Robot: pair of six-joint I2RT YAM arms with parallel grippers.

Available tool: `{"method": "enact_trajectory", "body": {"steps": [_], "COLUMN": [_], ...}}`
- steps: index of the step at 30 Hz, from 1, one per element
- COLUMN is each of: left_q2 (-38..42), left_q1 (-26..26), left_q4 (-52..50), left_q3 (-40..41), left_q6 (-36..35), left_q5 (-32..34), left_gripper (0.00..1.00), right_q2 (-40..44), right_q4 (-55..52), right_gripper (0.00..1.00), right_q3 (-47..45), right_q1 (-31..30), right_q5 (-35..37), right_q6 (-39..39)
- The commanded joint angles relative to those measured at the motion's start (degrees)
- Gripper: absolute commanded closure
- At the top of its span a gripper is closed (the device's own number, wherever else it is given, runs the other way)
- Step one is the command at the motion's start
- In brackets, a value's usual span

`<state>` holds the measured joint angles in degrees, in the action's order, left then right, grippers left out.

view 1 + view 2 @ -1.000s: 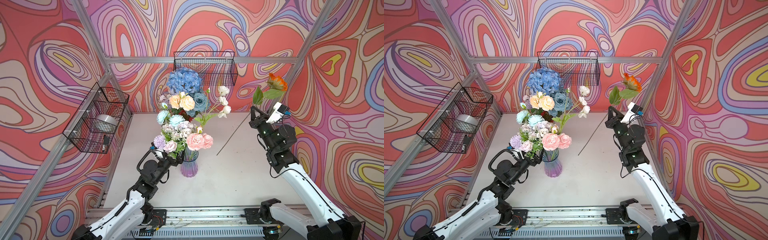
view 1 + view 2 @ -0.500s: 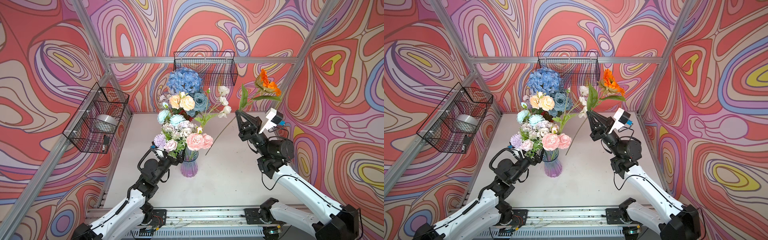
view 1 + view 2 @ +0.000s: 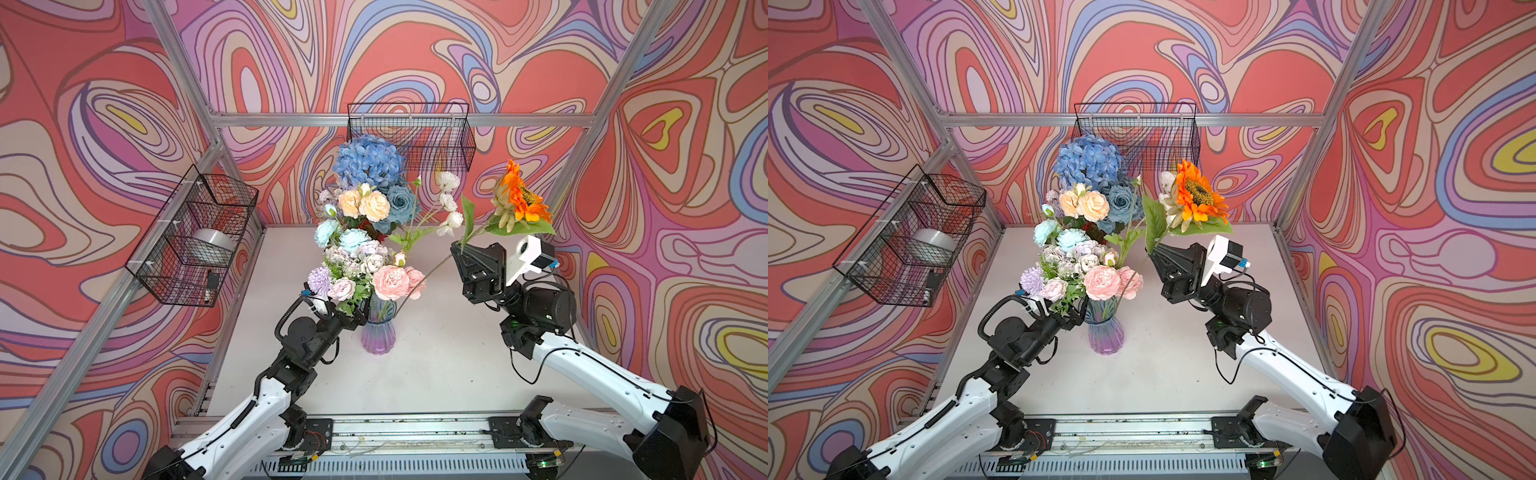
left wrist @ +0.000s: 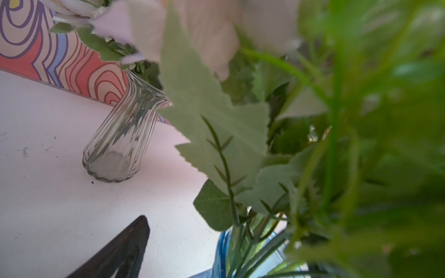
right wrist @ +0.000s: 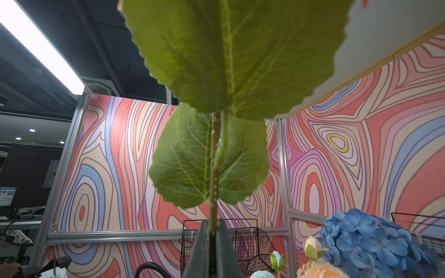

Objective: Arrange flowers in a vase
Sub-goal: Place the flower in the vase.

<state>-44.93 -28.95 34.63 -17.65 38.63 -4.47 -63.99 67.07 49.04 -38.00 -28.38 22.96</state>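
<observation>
The right gripper (image 3: 457, 249) is clamped shut on the green stem of the orange sunflower (image 3: 521, 199), gripping it just below the leaves (image 5: 228, 60). In the right wrist view, its two fingers (image 5: 202, 240) press against the stem from either side with no gap.

In both top views the gripper is raised above the surface (image 3: 436, 374), at about 2 o'clock from the vase (image 3: 377, 336). The sunflower's long axis is slanted. The bloom points up and away towards about 1 o'clock. The bare lower stem runs down towards 7 o'clock, passes the pink blooms (image 3: 392, 282) and reaches close to the vase mouth. Whether its tip is inside the vase cannot be told.

The left gripper (image 3: 357, 316) has its jaws spread wide and holds nothing. It sits at the vase's neck on the 9 o'clock side, tucked under the foliage. In the left wrist view, one dark finger (image 4: 120, 248) stands apart from the blue glass rim, with bare surface between them. Leaves hide the other finger.

The vase stands upright near the middle of the surface and is full of flowers (image 3: 361, 249). A blue hydrangea (image 3: 368, 160) is the tallest, at 12 o'clock. The left wrist view also shows a clear ribbed vase (image 4: 118, 139) standing on the surface beyond.
</observation>
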Motion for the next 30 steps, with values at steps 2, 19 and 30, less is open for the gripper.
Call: {"method": "enact_trajectory", "body": {"steps": [2, 19, 30], "left_q2": [0.10, 1.43, 2.10], "left_q1": [-0.24, -0.26, -0.24], "left_q4": [1.50, 0.57, 0.11], "left_q3": [-1.59, -1.08, -1.02], "left_q6": [0.37, -0.11, -0.40], "left_q5": [-0.42, 0.21, 0.69], "left_gripper": [0.00, 0.00, 0.00], "right_q2": [-2.50, -10.59, -10.01], "right_q4": [7.68, 12.23, -1.29], "right_gripper": [1.00, 1.00, 1.00], "right_q3": [-0.11, -1.74, -6.89], "right_q1": [-2.26, -6.23, -6.65], "right_q5": [-1.92, -3.05, 1.23], "right_q6": [-3.72, -9.11, -8.23]}}
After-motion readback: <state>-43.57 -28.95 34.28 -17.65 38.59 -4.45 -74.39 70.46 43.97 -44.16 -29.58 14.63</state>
